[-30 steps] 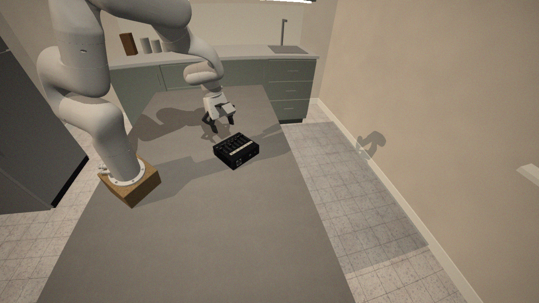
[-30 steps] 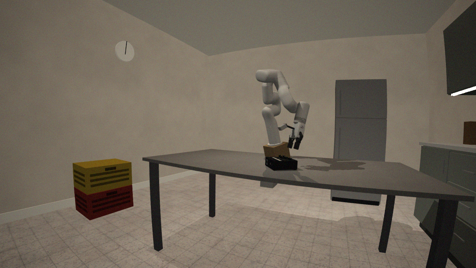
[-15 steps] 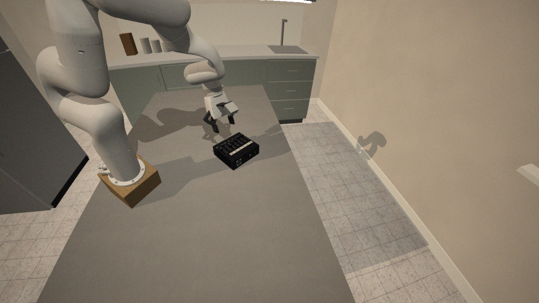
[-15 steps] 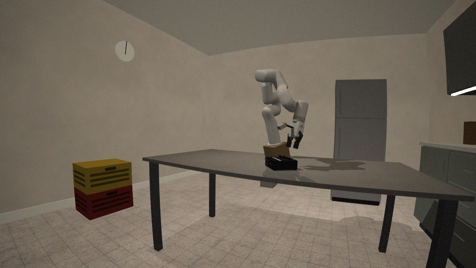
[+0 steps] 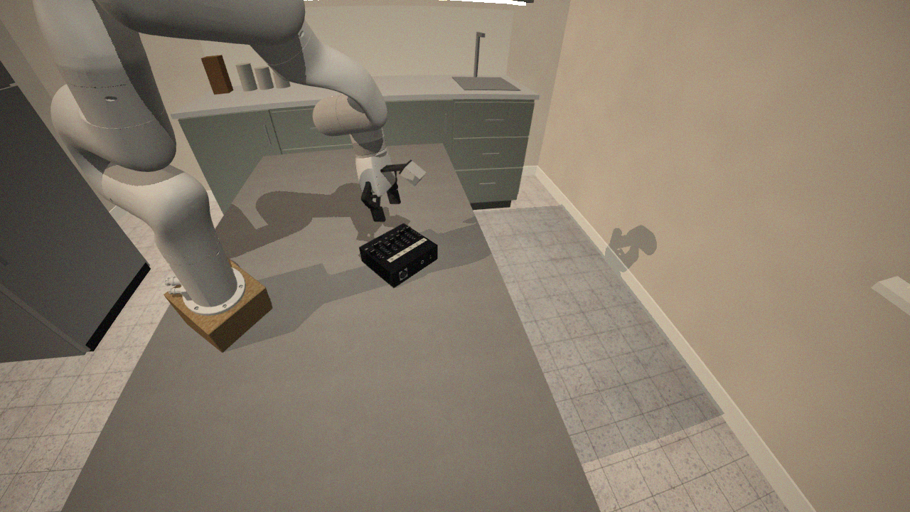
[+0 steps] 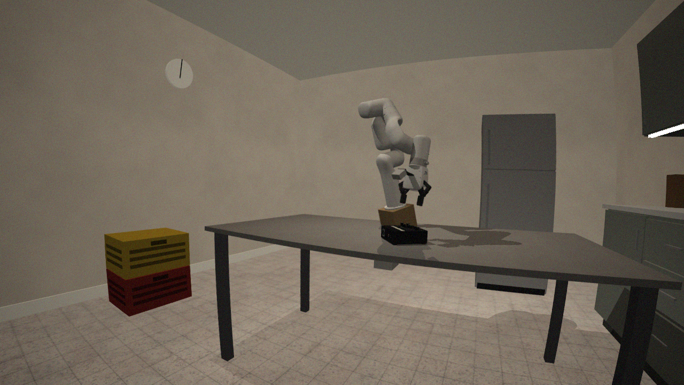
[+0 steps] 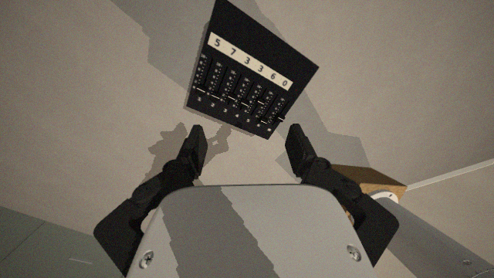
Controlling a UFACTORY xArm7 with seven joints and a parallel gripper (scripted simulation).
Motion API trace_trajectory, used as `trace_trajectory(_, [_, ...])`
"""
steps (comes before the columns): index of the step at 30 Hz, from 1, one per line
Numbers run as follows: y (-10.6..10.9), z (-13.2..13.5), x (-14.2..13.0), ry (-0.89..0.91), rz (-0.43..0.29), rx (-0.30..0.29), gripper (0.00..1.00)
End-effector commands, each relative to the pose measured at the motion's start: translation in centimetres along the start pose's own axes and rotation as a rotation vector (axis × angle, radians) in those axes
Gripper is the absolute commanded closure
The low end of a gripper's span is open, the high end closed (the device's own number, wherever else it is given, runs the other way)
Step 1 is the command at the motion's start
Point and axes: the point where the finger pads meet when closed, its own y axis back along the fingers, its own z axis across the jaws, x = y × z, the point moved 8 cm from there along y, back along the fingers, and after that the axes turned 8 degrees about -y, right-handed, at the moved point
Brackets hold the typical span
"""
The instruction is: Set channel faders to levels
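Wrist view: black lighting desk [image 7: 266, 58], tape [image 7: 250, 62] reading 573360.

Arm Folded High, Fingers Spread Wide

My arm [image 5: 133, 158] climbs from its base at about 9 o'clock in the top view, bends over at the top edge, then drops toward the middle of the frame. In the exterior view my upper links fold back on themselves and my wrist [image 6: 414, 162] hangs below them, tilted slightly off vertical. My gripper [image 7: 245, 130] points downward with both fingers fully apart and nothing between them. In the wrist view one dark finger [image 7: 191, 150] lies toward 8 o'clock and the other [image 7: 301, 148] toward 4 o'clock, touching nothing
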Motion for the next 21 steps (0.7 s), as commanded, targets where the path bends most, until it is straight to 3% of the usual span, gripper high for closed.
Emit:
trace_trajectory(1, [1.8,0.9,3.2,0.255,-0.109,0.026,0.00])
trace_trajectory(3, [1.8,0.9,3.2,0.255,-0.109,0.026,0.00])
trace_trajectory(8, [2.3,1.3,4.5,0.451,-0.174,0.064,0.00])
trace_trajectory(21, [2.4,1.4,4.6,0.463,-0.176,0.068,0.00])
